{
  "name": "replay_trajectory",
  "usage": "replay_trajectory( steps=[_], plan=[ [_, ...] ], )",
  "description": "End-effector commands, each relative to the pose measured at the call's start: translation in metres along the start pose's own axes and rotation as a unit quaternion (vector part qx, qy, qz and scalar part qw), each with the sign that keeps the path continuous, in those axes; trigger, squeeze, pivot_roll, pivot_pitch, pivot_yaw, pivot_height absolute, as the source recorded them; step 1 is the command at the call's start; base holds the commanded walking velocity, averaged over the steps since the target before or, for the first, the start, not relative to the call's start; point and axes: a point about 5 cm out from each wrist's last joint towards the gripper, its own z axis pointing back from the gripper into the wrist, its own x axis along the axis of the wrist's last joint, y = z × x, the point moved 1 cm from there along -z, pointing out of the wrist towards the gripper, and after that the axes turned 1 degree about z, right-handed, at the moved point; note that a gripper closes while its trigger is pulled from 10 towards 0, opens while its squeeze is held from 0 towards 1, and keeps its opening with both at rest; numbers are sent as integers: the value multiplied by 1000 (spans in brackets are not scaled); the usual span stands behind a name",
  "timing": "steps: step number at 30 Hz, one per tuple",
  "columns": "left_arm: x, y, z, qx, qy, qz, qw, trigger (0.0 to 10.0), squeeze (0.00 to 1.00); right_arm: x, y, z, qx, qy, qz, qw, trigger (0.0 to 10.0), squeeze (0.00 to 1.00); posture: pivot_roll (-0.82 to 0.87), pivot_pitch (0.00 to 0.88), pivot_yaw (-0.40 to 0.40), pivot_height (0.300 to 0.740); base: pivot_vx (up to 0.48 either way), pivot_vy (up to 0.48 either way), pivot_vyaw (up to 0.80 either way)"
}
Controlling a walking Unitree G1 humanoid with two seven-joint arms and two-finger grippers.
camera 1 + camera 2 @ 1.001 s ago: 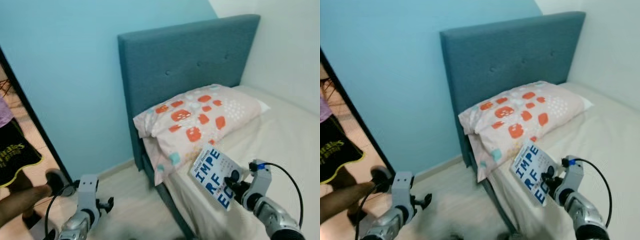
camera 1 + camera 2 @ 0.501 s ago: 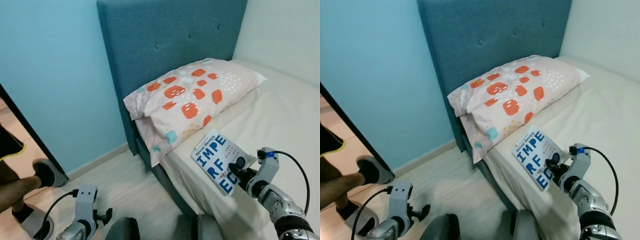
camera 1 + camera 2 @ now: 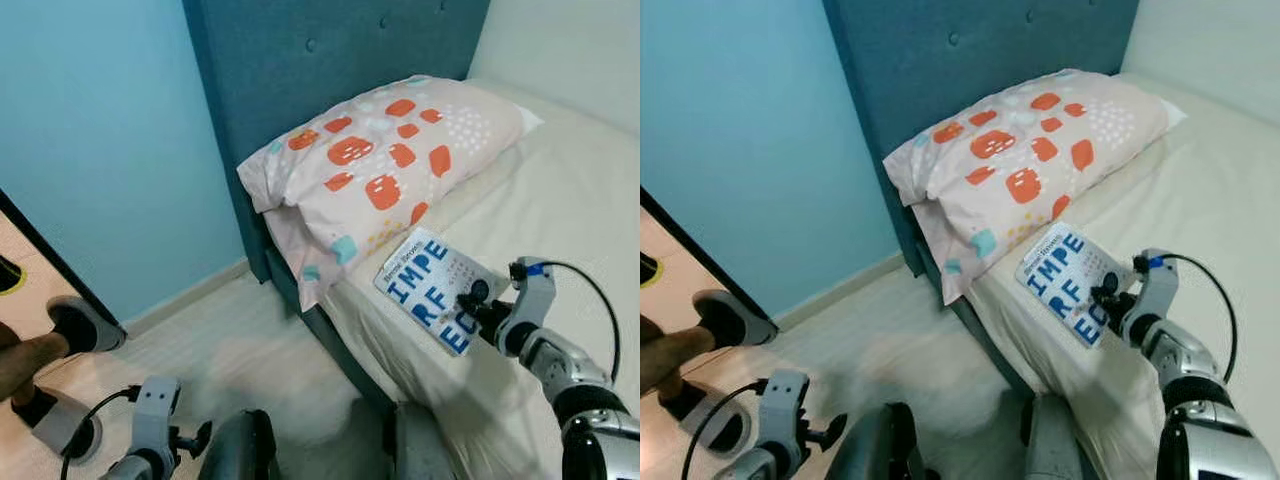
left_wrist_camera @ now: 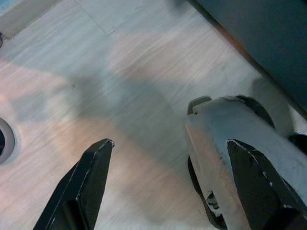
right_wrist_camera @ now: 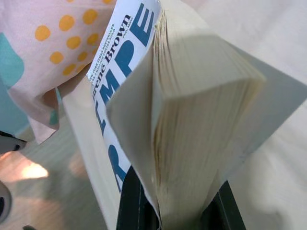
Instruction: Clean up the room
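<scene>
My right gripper [image 3: 478,305] is clamped on the lower edge of the book [image 3: 432,286], its white cover with blue letters tilted up over the bed [image 3: 560,200], just beside the patterned pillow [image 3: 385,160]; against the view a second ago the headboard [image 3: 300,70] has risen toward the top of the frame and the pillow sits nearer, so I have closed in on the bed, book carried along; I judge the book is soon to be set down; my left gripper [image 4: 168,187] hangs low over the wooden floor [image 4: 124,86], fingers wide apart, holding nothing; a person's foot [image 3: 85,325] stands at the doorway.
</scene>
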Motion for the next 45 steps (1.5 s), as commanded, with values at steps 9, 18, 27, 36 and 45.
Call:
replay_trajectory(
  steps=[9, 18, 27, 36, 45],
  plan=[
    [-6, 6, 8, -3, -2, -9, 1000, 10000, 0, 3, -7, 2, -16, 27, 40, 999, 10000, 0, 63, 319, 11, 566, 0, 0, 0],
    [-7, 5, 11, -8, -6, -11, 1000, 10000, 0, 9, -7, 0, -26, 22, 53, 998, 10000, 847, 67, 319, 7, 566, 0, 0, 0],
    [-7, 1, 9, -10, -5, -8, 1000, 10000, 0, 11, -15, 3, -49, 24, 66, 996, 10000, 1000, 57, 293, 6, 566, 0, 0, 0],
    [-2, -10, 0, -16, -5, 0, 1000, 10000, 0, 26, -42, 20, -111, 11, 76, 991, 10000, 1000, 23, 240, 2, 566, 0, 0, 0],
    [7, -17, -9, -18, -8, 11, 1000, 10000, 0, 22, -65, 37, -160, 46, 73, 983, 10000, 0, 8, 164, -9, 566, 0, 0, 0]
  ],
)
